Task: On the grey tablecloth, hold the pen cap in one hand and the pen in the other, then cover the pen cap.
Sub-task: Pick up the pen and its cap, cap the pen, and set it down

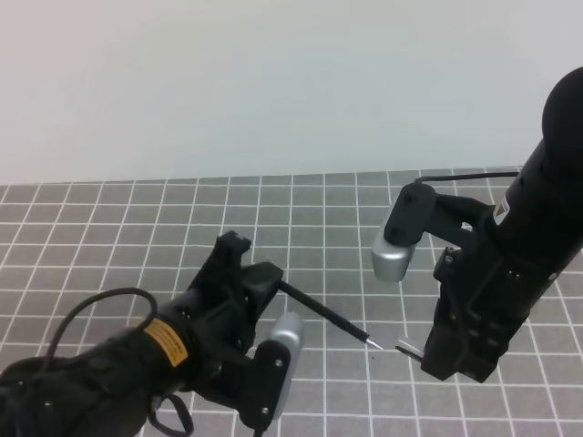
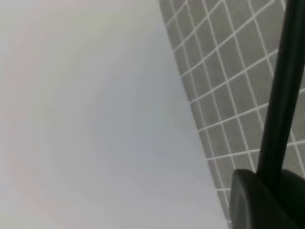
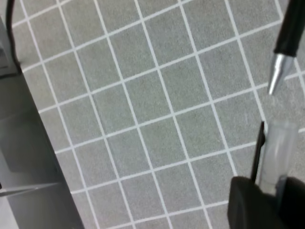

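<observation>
The grey tablecloth (image 1: pixel 109 228) with its white grid covers the table. My left gripper (image 1: pixel 260 278) is shut on the black pen (image 1: pixel 323 314), which slants down to the right and ends in a silvery tip (image 1: pixel 375 345). In the left wrist view the pen (image 2: pixel 281 95) rises from between the fingers (image 2: pixel 257 200). My right gripper (image 1: pixel 426 353) is shut on the clear pen cap (image 1: pixel 407 347), whose mouth faces the tip with a small gap between them. In the right wrist view the pen cap (image 3: pixel 277 148) sticks up from the fingers (image 3: pixel 252 205), just below the pen tip (image 3: pixel 277 76).
A pale wall (image 1: pixel 273 82) rises behind the cloth's far edge. A black cable (image 1: pixel 86 314) loops beside the left arm. Grey wrist cameras (image 1: pixel 393 255) (image 1: pixel 284 344) jut from both arms. Part of the right arm's body (image 3: pixel 28 167) fills the left of its wrist view.
</observation>
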Controlling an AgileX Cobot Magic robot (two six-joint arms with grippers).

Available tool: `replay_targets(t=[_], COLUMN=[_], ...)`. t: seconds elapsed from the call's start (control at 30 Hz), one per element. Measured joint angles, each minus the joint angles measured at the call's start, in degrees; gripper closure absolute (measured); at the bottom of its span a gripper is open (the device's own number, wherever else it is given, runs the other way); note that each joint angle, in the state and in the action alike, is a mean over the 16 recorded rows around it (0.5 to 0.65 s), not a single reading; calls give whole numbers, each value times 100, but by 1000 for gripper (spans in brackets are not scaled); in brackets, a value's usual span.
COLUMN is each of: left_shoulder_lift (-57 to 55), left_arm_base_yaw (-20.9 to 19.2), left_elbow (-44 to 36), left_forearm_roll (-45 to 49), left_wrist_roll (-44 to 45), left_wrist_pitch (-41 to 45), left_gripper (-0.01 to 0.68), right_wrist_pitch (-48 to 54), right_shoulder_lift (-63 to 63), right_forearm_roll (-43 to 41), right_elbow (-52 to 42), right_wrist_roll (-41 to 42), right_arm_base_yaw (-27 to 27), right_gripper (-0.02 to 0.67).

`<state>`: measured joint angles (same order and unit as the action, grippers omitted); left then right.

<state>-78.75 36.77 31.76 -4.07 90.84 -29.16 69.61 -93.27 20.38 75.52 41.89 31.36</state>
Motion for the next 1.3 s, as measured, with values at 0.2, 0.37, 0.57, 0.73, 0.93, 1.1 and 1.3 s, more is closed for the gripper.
replay_targets(t=[0.2,0.37,0.57,0.73,0.93,1.1,1.3], left_shoulder_lift=[-70,-75,-75,-77,-80,-83,-83], left_arm_base_yaw=[0,0,0,0,0,0,0], left_elbow=[8,10,14,18,18,18,18], left_forearm_roll=[-30,-32,-38,-44,-79,-113,-145], left_wrist_roll=[45,38,31,31,34,53,80], left_wrist_pitch=[-25,-60,-73,-67,-45,-26,2], left_gripper=[672,672,672,672,672,672,672], right_wrist_pitch=[0,0,0,0,0,0,0], right_shoulder_lift=[-22,-24,-50,-123,-237,-309,-333], right_forearm_roll=[-12,11,66,109,108,72,-13], right_elbow=[0,0,0,0,0,0,28], right_wrist_roll=[-1,-1,-1,-1,-1,-1,-37], right_arm_base_yaw=[0,0,2,42,120,182,206], right_gripper=[557,557,557,557,557,557,557])
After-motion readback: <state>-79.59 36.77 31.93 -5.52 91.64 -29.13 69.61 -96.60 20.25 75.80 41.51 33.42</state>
